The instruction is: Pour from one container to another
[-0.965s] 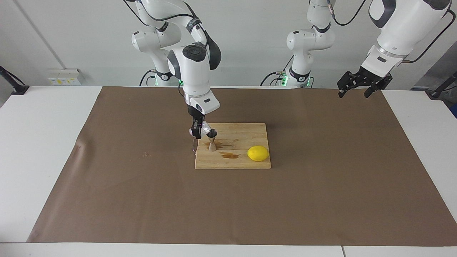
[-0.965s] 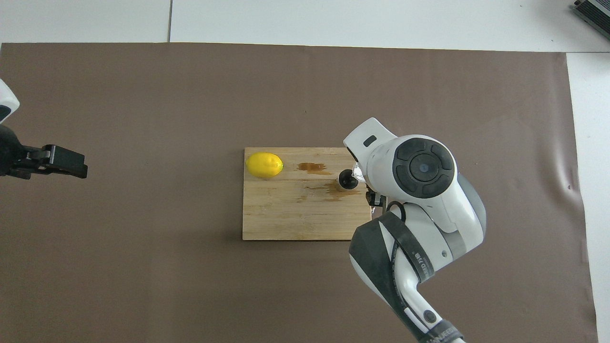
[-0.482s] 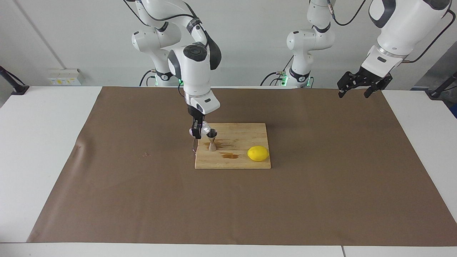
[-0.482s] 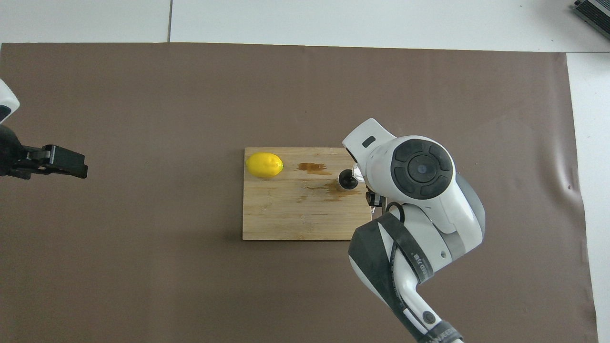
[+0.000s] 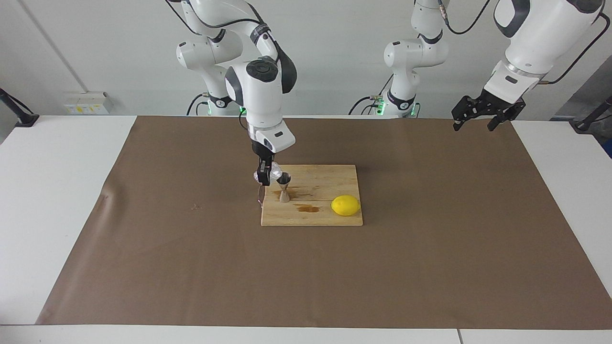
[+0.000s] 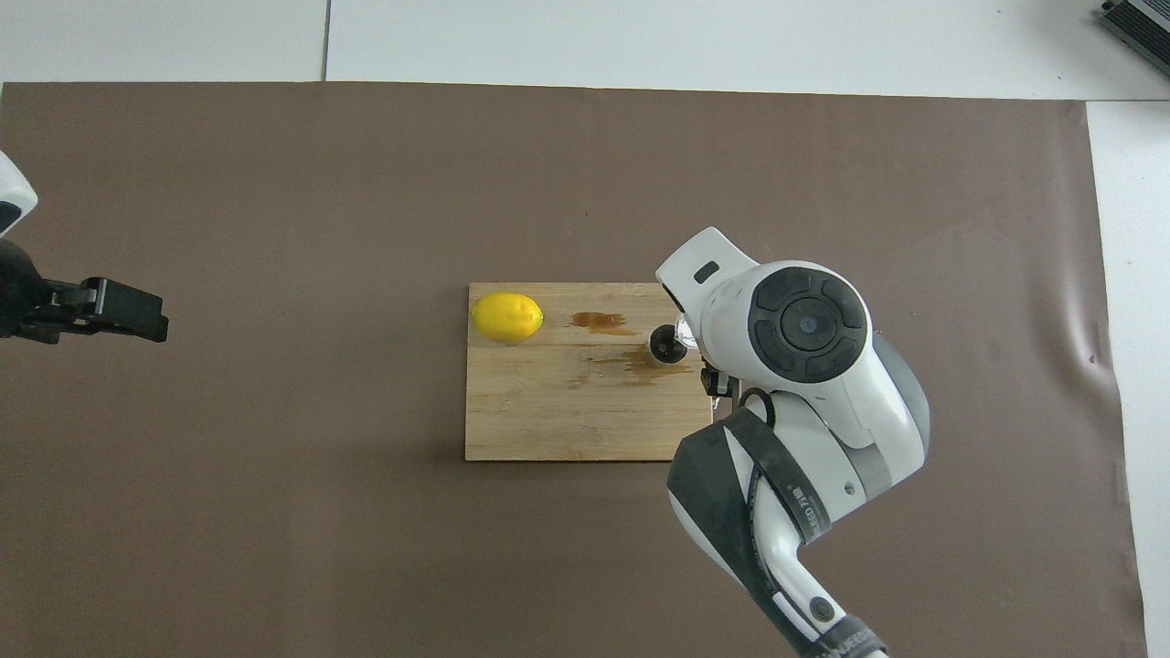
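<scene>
Whitish see-through cup [image 5: 274,173] sits tipped in the right gripper's [image 5: 263,177] closed jaws, its mouth just above the steel jigger [image 5: 284,188] on the board [image 5: 330,215]. Left gripper [image 5: 480,114] waits, jaws open, empty.

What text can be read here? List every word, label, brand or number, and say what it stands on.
No text reads clearly.
Black band on the right arm: pale lettering, too blurred to read.
Dark band high on the same arm: small pale print, unreadable.
White wall box with yellow stickers: any print too small to read.
Pale wooden cutting board, yellow lemon, shiny steel hourglass jigger: no markings show.
</scene>
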Robot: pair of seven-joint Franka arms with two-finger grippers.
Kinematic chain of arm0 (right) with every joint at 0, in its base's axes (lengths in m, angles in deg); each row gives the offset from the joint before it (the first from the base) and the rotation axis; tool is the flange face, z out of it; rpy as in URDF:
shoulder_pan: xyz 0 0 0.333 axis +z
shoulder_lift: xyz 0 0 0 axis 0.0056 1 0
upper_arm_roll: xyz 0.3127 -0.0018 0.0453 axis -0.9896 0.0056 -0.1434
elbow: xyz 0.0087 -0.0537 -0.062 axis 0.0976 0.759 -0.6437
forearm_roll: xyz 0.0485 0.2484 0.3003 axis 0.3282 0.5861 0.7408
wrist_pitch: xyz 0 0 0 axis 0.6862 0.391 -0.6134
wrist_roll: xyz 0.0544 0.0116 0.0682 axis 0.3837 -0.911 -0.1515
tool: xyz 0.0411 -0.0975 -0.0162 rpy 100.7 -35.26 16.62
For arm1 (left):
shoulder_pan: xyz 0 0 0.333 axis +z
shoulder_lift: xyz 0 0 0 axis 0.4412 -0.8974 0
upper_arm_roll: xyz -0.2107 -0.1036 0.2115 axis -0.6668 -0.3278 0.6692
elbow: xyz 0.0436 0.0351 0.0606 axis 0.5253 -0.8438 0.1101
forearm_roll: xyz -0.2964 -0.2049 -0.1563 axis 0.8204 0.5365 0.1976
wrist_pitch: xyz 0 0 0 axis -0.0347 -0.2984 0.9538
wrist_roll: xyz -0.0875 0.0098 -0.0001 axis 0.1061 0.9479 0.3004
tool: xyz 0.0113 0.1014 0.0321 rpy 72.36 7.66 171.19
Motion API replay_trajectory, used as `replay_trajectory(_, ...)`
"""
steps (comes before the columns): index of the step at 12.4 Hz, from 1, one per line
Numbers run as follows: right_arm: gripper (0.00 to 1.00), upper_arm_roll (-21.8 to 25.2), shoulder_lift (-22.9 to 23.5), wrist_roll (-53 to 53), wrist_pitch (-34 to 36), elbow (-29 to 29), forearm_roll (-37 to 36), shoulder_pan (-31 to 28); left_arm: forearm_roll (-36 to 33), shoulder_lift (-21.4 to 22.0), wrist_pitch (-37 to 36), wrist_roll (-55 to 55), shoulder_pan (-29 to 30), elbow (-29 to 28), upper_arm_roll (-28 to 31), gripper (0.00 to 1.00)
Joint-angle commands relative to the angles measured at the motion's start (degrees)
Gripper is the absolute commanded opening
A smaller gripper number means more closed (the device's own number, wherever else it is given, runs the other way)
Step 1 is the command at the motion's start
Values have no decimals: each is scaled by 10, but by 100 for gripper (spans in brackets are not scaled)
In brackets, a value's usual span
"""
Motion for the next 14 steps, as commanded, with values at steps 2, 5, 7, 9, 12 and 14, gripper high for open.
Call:
replay_trajectory(2, 24, -4, 1, 13, 0, -3, -8, -11, -9, 12, -6, 1, 6, -10, -3, 100)
replay_trajectory(5, 20, -4, -5, 9, -1, -4, 37, -13, -9, 12, -6, 1, 6, -10, -3, 100)
replay_trajectory(7, 20, -3, -6, 12, -1, -4, 61, -15, -9, 12, -5, 1, 6, -10, -3, 100)
replay_trajectory(9, 20, -3, -11, 10, -1, -4, 75, -19, -9, 12, -6, 1, 6, -10, -3, 100)
replay_trajectory(12, 20, -3, -25, -4, -1, -4, 106, -38, -9, 12, -5, 1, 6, -10, -3, 100)
replay_trajectory(14, 20, -2, -33, -19, 0, -4, 131, -56, -9, 12, -5, 1, 6, -10, -3, 100)
